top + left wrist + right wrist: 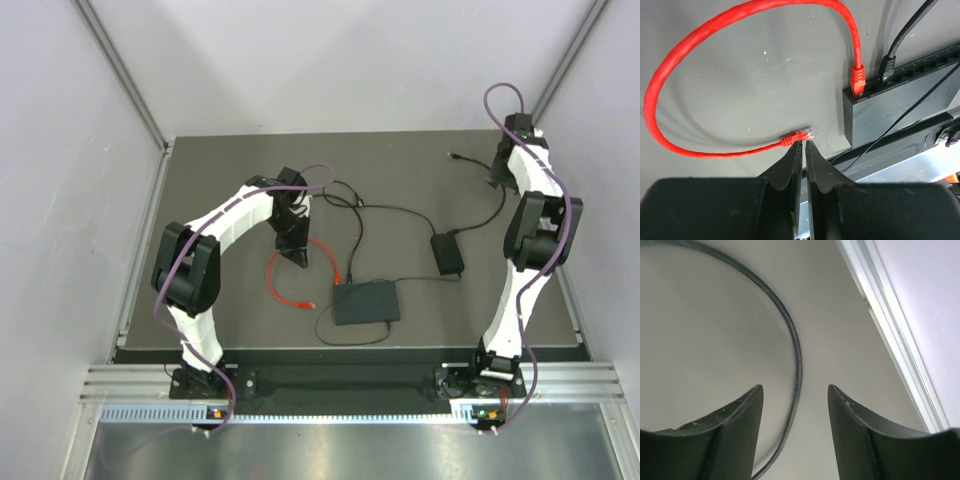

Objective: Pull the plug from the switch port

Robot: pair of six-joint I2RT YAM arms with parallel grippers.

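The left gripper fingers are standing all but closed, with only a thin slit between them, and are gripping nothing. Their tips are hovering just beside the loose plug of the red cable, which is lying free on the table. Outward along that cable's loop, the red plug at its other end is sitting in an end socket of the switch, with a black plug occupying the second socket along from it. The right gripper fingers are standing well apart and are holding nothing; a black cable is lying on the table beneath the gap. In the overhead view the switch is lying flat between the two arm bases, near the front edge, and the right gripper is sitting well apart from it, toward the back right corner. Judged from this, extraction is not complete: both plugs are showing as seated, so a grasp on one and a straight pull out of the socket row are remaining.
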